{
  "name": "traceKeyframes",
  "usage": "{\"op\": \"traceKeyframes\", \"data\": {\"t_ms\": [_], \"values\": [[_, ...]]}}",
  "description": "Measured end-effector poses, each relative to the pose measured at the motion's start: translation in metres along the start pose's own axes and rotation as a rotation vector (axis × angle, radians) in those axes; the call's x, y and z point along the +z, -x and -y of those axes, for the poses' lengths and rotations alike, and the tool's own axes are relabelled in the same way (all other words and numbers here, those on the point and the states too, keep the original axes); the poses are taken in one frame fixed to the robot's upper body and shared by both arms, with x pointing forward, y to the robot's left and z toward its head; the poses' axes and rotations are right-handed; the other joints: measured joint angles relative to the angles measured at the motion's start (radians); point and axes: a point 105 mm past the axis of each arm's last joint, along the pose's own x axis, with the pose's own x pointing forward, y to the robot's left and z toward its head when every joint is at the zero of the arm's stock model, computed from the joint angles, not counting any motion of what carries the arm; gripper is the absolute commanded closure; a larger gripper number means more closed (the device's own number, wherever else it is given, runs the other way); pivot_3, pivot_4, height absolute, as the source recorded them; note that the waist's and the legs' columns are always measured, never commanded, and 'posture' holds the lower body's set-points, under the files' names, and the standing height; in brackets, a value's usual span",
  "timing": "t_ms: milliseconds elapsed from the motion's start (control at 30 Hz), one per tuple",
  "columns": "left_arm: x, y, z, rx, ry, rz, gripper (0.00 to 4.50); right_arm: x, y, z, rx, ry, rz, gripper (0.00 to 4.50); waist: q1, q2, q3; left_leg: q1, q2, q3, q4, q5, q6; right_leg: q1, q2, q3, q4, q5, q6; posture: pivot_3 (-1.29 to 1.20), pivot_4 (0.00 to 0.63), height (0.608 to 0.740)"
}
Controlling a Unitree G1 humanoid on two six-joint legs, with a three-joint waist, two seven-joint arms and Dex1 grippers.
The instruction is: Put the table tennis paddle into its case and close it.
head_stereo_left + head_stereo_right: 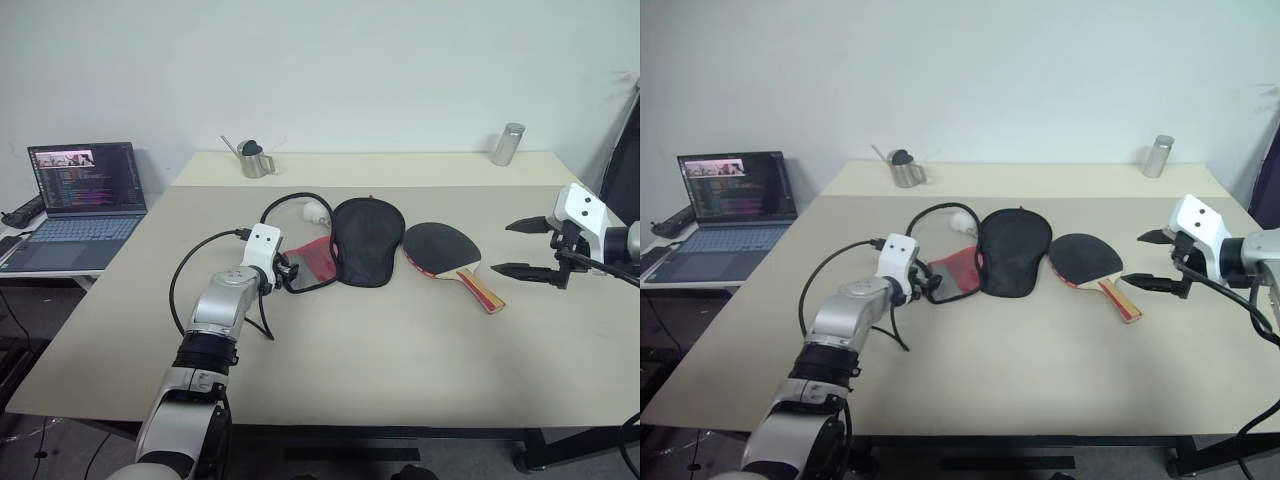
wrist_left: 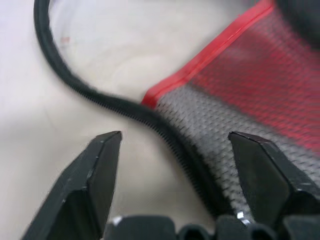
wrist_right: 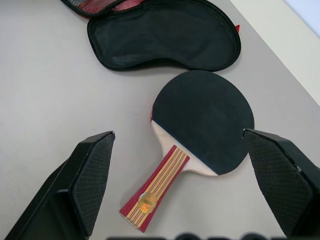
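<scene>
Paddle (image 3: pixel 202 120) lies flat mid-counter, just beside the opened case (image 1: pixel 366 240); stiff, light, best pinched at its wooden handle. Soft case will flop. Right hand (image 1: pixel 523 247) hovers wide open, empty; left hand (image 2: pixel 175 165) open astride the zipper rim.

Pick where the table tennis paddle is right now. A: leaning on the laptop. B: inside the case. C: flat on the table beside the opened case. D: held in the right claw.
C: the table tennis paddle lies flat on the table next to the opened case, with the right claw open and apart from it.
</scene>
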Motion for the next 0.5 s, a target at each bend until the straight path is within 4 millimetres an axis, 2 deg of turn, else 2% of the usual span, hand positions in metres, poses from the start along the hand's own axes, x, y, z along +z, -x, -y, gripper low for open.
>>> {"op": "traceKeyframes", "data": {"t_ms": [100,167,233,367,500], "values": [[0.010,0.014,-0.004,-0.061,-0.031,0.039,0.85,-0.005,-0.013,0.004,-0.071,-0.051,-0.003,0.00,-0.006,0.000,0.000,0.001,0.000,0.001,0.000,0.000,0.000,0.000,0.000,0.001,0.001,0.000,0.000,0.00,0.150,0.740],[0.016,0.026,-0.006,-0.115,-0.061,0.062,0.85,-0.018,-0.029,0.009,-0.156,-0.155,-0.031,0.00,-0.007,0.000,0.000,0.001,0.000,0.000,0.000,0.000,0.000,0.000,0.000,0.001,0.001,0.000,-0.001,0.00,0.150,0.740],[0.019,0.045,-0.006,-0.227,-0.115,0.088,0.85,-0.033,-0.046,0.011,-0.245,-0.302,-0.076,0.00,-0.011,0.000,0.000,0.001,0.001,0.000,0.000,0.000,0.000,-0.001,0.000,0.003,0.002,0.000,-0.002,0.00,0.150,0.740],[0.029,0.074,-0.006,-0.397,-0.187,0.130,0.85,-0.059,-0.064,0.002,-0.328,-0.511,-0.170,0.00,-0.004,0.000,0.000,0.000,0.001,-0.001,0.000,0.000,0.000,-0.001,0.000,0.003,0.001,0.000,-0.002,0.00,0.150,0.740],[0.035,0.089,-0.014,-0.447,-0.234,0.147,0.85,-0.071,-0.076,-0.005,-0.371,-0.620,-0.201,0.00,0.001,0.000,0.000,0.000,0.000,-0.002,0.000,0.000,0.000,0.000,0.000,0.003,0.000,0.000,-0.002,0.00,0.150,0.740]]}}
